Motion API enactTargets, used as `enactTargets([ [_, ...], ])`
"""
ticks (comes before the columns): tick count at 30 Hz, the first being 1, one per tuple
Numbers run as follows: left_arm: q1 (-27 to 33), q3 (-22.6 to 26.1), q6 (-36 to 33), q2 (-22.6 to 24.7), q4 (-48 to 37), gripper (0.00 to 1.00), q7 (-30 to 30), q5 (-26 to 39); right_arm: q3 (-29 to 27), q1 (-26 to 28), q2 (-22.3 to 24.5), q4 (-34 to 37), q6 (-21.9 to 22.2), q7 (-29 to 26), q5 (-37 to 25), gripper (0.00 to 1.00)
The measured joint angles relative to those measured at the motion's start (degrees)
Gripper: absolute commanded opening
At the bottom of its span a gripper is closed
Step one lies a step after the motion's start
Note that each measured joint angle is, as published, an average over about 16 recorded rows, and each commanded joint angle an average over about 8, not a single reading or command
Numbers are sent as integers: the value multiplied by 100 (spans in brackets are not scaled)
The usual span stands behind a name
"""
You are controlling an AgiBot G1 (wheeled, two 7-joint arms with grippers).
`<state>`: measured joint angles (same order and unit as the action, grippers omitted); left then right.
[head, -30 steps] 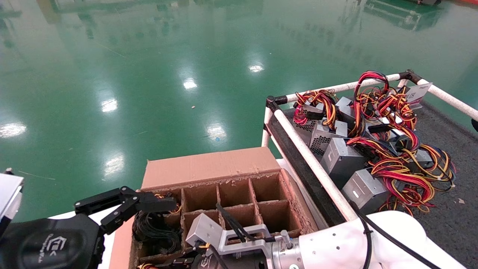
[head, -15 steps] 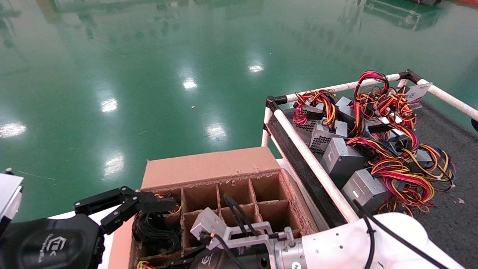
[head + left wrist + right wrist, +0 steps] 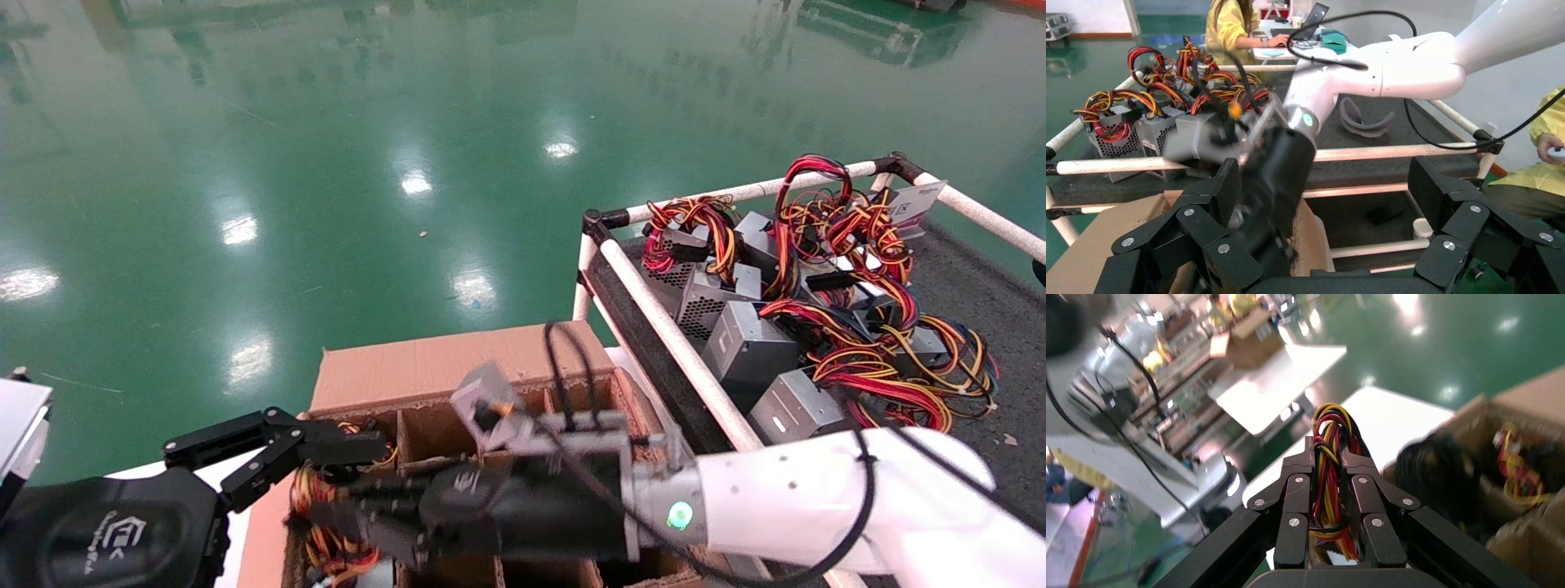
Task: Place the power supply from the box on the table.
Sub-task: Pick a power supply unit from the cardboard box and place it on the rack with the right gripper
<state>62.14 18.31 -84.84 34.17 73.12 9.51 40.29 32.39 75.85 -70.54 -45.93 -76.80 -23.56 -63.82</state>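
Observation:
My right gripper is shut on the power supply's bundle of red, yellow and black wires. In the head view the right gripper hangs over the box's near-left cells, and the wires trail down from it. The power supply's metal case is mostly hidden. The box is brown cardboard with a grid of cells. On the right lies the dark grey table with its white rail. My left gripper is parked open at the box's left edge, holding nothing.
Several silver power supplies with tangled coloured wires crowd the table's left part. A coil of black cables lies in a box cell. Green floor lies beyond. A person in yellow sits behind the table.
My right arm has risen from the box's near edge and swung away across the cells, pulling red and yellow wires up. The left arm has not moved.

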Motion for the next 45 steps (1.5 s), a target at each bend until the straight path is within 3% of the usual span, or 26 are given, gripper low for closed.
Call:
enactTargets([
  [13,1,2,1,-1,0,100,-1,-2,-343,153,403,-610,109,-783,485,0],
  [30,1,5,2,-2,0,100,-3,-4,-876,412,1110,-1451,829,-1814,860,0],
  [38,2,7,3,-3,0,100,-3,-5,-1306,940,1683,-1473,1153,-1887,925,0],
  [45,2,8,3,-3,0,100,-4,-6,-1554,1633,2080,-912,1311,-1527,722,0],
])
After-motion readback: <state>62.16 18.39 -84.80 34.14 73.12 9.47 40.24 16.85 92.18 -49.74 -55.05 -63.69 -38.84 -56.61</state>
